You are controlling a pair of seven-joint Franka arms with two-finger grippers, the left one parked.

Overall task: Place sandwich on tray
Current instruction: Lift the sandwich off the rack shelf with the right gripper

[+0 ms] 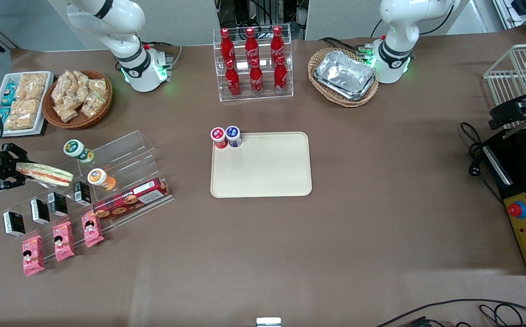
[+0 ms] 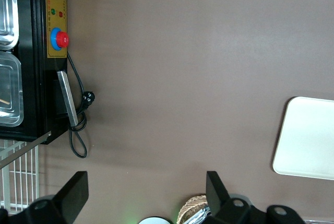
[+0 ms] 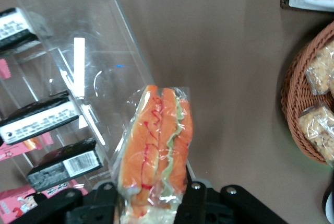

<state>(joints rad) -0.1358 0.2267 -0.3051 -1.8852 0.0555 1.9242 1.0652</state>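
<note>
We judge the carry step is in hand: the large flat beige plastic tray point(image 1: 267, 170) lies mid-counter, bare except for a red-lidded point(image 1: 218, 136) and a blue-lidded small jar point(image 1: 233, 136) at one corner. The round wicker basket point(image 1: 77, 119) holds wrapped snack packets. The black two-finger end effector point(image 1: 12, 171) grips the clear-wrapped wedge sandwich point(image 3: 156, 151) above the clear acrylic display stand point(image 1: 122, 159); next we would need travel toward the tray's open middle
</note>
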